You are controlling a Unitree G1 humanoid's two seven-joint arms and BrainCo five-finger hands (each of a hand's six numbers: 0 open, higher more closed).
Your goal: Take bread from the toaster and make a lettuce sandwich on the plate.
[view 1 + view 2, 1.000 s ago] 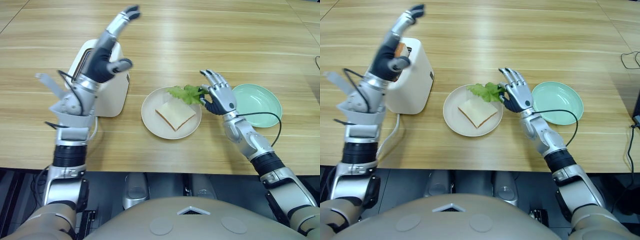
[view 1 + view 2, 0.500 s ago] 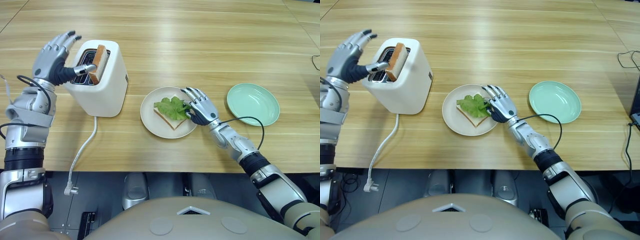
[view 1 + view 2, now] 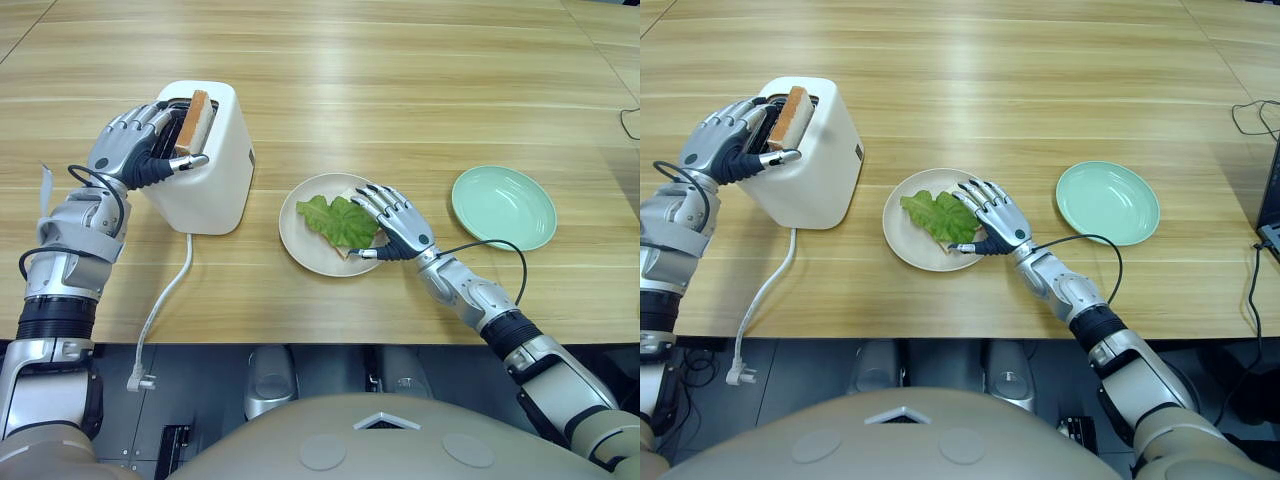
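One cream plate (image 3: 296,235) near table (image 3: 300,300) edge.

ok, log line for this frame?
left hand at bread slice in toaster | right hand open, over lettuce | lettuce down on plate

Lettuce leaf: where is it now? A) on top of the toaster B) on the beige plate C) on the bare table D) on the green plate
B: the lettuce leaf lies on the beige plate, with the right hand at its edge.
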